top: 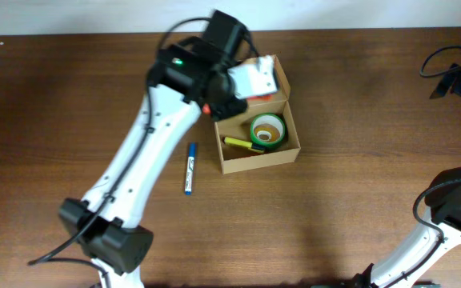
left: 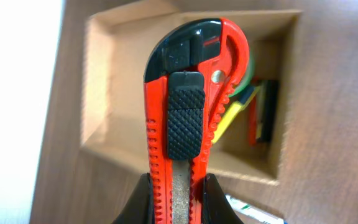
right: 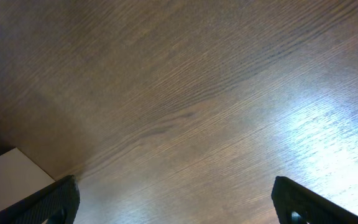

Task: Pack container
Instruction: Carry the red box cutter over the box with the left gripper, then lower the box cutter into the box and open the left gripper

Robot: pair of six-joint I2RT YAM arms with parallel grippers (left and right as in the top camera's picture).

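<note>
**Knife poised over the open box, left arm on the job**

The container [top: 256,164] sits mid-table with its flap [top: 275,74] thrown open on the far side. Its long axis runs roughly across the table, tilted a touch. Inside, a green tape roll [top: 267,130] fills the right-hand part, and a yellow marker [top: 242,144] lies along the near wall just beside the roll.

Now the relation that matters. The left gripper [top: 219,101] hangs over the box's far-left corner, clamped on a red utility knife [left: 191,93]. In the left wrist view the opening lies straight beyond the knife's nose. The open flap shows to the left of the knife there, while the roll and marker peek out on its right.

The knife's long axis runs out from the fingers [left: 138,205] across the box. By my reading it wants to go down into the box, on top of the contents. How high it hangs above the rim, I can't tell.

The left arm stretches diagonally from its near-left base, wrist bent down over the corner. It is clearly the nearer arm. The right gripper [right: 176,208] is well off to the right, fingers spread wide over bare wood, holding nothing.

A blue marker [top: 189,168] lies on the table left of the box and apart from it, also on the left arm's side.
</note>
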